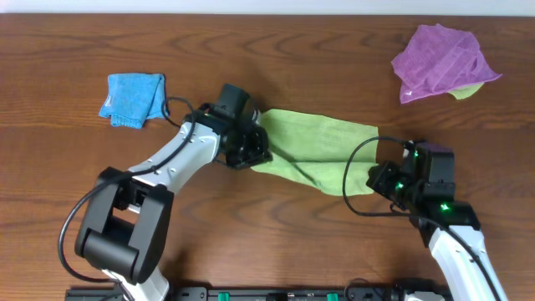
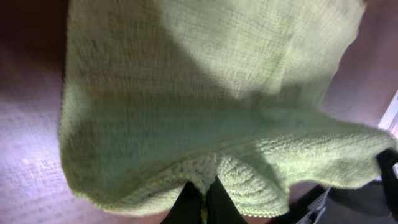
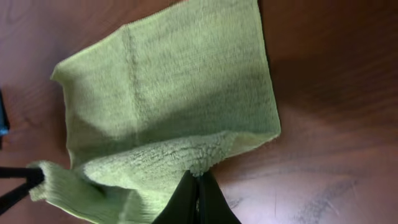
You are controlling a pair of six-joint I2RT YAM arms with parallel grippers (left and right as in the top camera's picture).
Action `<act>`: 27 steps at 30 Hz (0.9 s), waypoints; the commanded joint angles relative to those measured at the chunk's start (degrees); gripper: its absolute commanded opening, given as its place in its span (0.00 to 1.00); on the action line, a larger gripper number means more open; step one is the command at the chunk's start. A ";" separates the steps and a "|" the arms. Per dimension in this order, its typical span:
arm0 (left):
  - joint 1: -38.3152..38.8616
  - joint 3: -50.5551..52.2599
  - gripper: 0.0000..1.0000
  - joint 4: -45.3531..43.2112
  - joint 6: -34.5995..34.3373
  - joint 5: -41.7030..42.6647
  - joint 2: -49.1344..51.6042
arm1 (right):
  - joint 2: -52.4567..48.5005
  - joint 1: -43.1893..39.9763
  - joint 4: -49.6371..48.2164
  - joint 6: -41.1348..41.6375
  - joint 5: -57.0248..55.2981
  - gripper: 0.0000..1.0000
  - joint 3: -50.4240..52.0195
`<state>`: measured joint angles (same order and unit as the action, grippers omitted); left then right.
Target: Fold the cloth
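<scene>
The lime-green cloth [image 1: 322, 149] lies stretched across the middle of the wooden table between both arms. My left gripper [image 1: 251, 150] is shut on the cloth's left edge; in the left wrist view the cloth [image 2: 205, 106] hangs lifted from the shut fingers [image 2: 205, 190] and fills the frame. My right gripper [image 1: 383, 180] is shut on the cloth's near right corner; in the right wrist view the fingers [image 3: 198, 180] pinch the folded-over edge of the cloth [image 3: 168, 93]. No white tag shows.
A bright blue folded cloth [image 1: 134, 99] lies at the back left. A purple cloth [image 1: 441, 60] lies crumpled at the back right, over another lime-green piece [image 1: 468, 89]. Cables run along both arms.
</scene>
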<state>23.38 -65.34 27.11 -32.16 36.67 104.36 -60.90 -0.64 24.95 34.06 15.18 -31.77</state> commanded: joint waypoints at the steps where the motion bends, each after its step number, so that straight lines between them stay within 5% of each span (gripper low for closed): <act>1: -1.79 -0.20 0.06 -2.43 -1.31 -1.33 -0.59 | -0.20 -0.15 -1.40 -0.46 -2.29 0.01 -0.83; 27: -3.10 -0.20 0.06 -23.89 -7.15 -7.10 1.57 | -9.92 -0.13 -17.16 -0.24 -4.44 0.01 -0.83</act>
<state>20.45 -65.34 3.77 -38.30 30.41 104.51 -70.17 -0.64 8.12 34.09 11.94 -31.77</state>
